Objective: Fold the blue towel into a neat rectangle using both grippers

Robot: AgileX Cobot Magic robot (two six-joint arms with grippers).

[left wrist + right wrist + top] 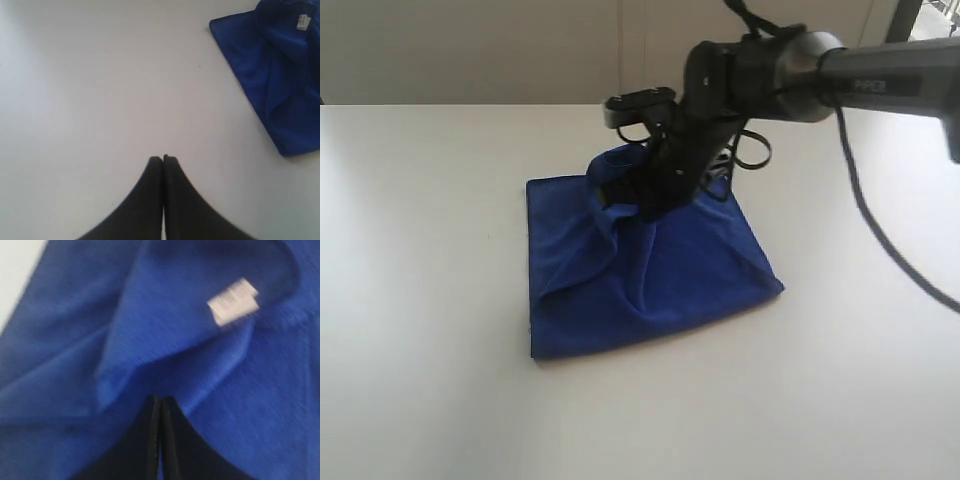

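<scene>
Most of the towel (660, 285) lies flat on the table (420, 300); at its twelve o'clock edge the right gripper (160, 399), jaws pressed together, moves empty above a raised fold (618, 165) near the tag (233, 301). Folding looks midway; next, the right gripper wants opening to grip the towel. The left gripper (163, 159), closed and empty, hovers over the table, outside the exterior view; the right gripper is blurred.

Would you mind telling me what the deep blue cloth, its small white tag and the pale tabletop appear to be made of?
Deep blue cloth: soft, matte pile fabric, probably microfibre; it slumps into folds and looks fuzzy.
Small white tag: likely thin fabric label, too blurred to confirm.
Pale tabletop: smooth, hard, slightly sheeny, perhaps laminate.
</scene>
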